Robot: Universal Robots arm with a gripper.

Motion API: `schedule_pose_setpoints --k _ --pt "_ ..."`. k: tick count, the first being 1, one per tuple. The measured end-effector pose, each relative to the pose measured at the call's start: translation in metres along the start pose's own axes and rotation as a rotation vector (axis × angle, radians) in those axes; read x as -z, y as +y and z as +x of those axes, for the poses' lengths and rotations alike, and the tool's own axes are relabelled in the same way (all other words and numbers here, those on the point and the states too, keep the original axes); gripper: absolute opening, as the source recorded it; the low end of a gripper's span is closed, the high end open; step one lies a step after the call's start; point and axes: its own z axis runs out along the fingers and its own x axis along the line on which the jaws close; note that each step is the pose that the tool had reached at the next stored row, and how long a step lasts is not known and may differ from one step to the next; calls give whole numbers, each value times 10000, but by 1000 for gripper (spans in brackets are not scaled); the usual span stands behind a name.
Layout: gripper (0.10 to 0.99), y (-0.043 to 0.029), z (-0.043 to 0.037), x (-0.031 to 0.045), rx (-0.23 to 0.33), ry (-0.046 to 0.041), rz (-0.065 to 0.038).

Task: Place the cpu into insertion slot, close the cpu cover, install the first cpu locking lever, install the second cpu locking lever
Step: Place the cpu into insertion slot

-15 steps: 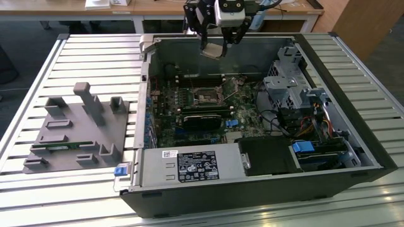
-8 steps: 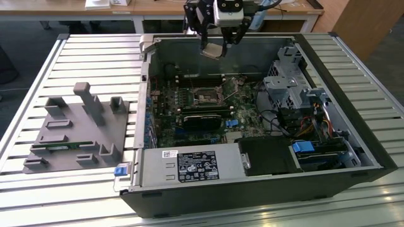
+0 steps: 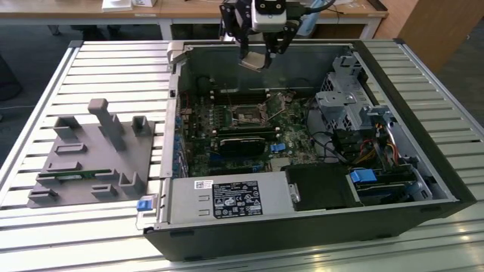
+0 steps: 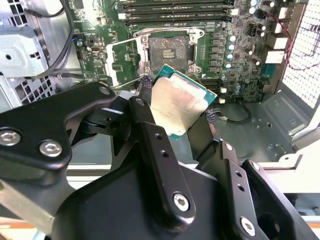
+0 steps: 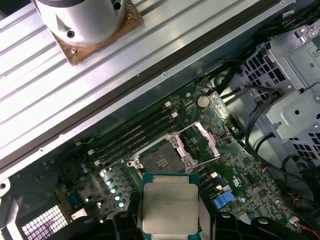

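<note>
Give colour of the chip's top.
Silver-grey chip, green border; first wrist view shows it best.

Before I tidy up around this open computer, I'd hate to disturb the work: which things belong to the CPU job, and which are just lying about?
Job in hand:
- cpu, held by the gripper, jaws shut on it
- insertion slot, empty
- cpu cover, swung open

Lying about:
- grey fixture block
- power supply
- memory slots
- drive cage
</note>
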Motion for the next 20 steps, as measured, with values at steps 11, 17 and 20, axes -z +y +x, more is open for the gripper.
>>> schedule_pose_setpoints --k 11,17,20 --pt "537 -10 15 -6 -872 -80 -15" --pt "537 -11 16 -12 -1683 -160 -17" --pt "537 -11 16 -16 -2135 -200 -24"
